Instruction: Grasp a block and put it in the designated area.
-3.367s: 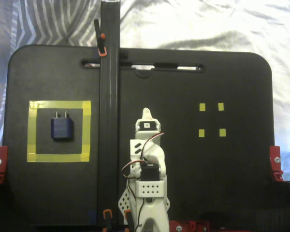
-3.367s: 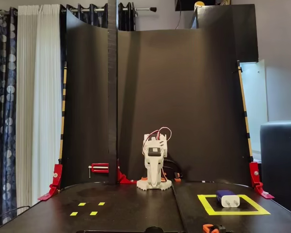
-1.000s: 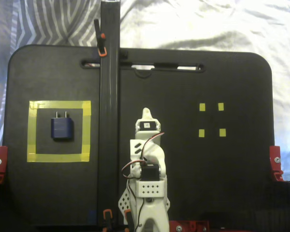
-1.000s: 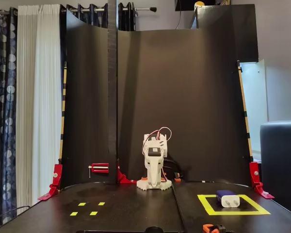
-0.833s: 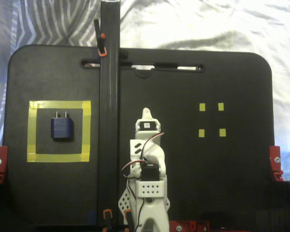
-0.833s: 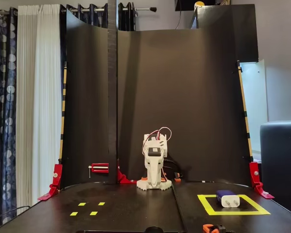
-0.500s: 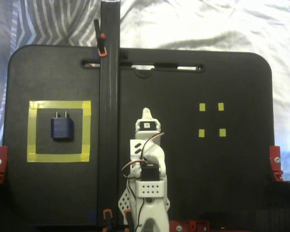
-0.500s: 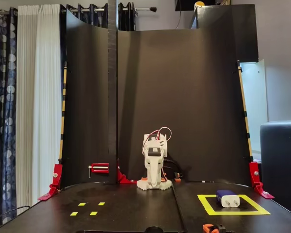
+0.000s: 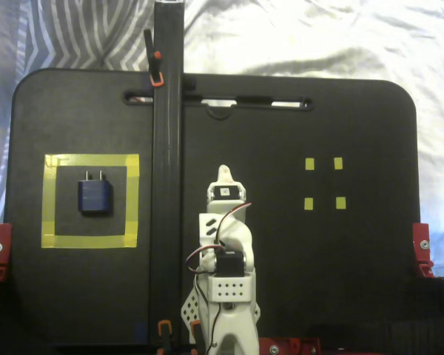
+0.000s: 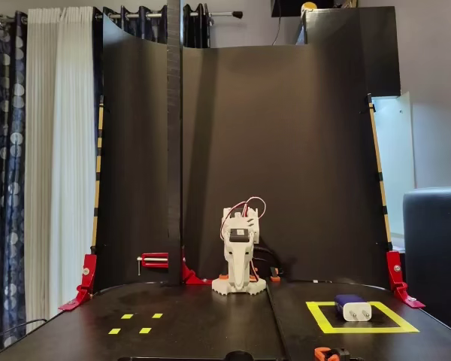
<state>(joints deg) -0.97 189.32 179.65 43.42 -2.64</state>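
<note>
Right now the block (image 9: 95, 197) lies flat inside the designated area (image 9: 133, 201), the square of wide yellow tape on the left half of the black worktop (image 9: 355, 133) as the top-down fixed view shows it; the block sits a little above the square's middle in that picture, clear of the tape on every side, with its two short metal prongs pointing toward the top edge of the picture. In the front-facing fixed view the same block (image 10: 352, 307) appears on the right, inside the yellow outline (image 10: 321, 320), its pale pronged end turned toward the camera. The white arm (image 9: 223, 251) is folded up over its base at the lower middle of the top-down view, well apart from the block, with a long black bar lying flat between the two (the bar is held by orange-handled clamps (image 9: 156, 69) at its far and near ends). The gripper (image 9: 223, 177) points toward the top of the picture and holds nothing; whether its jaws are parted or together I cannot tell, since it is seen nearly end-on and small. Four tiny yellow tape squares (image 9: 324, 183) mark the opposite half of the worktop, to the right in the top-down view and to the left in the front one (image 10: 137, 323). Red brackets (image 9: 422, 248) grip the worktop's side edges, and a curved black backdrop (image 10: 286, 150) rises behind the arm (image 10: 240, 256) in the front view.
</note>
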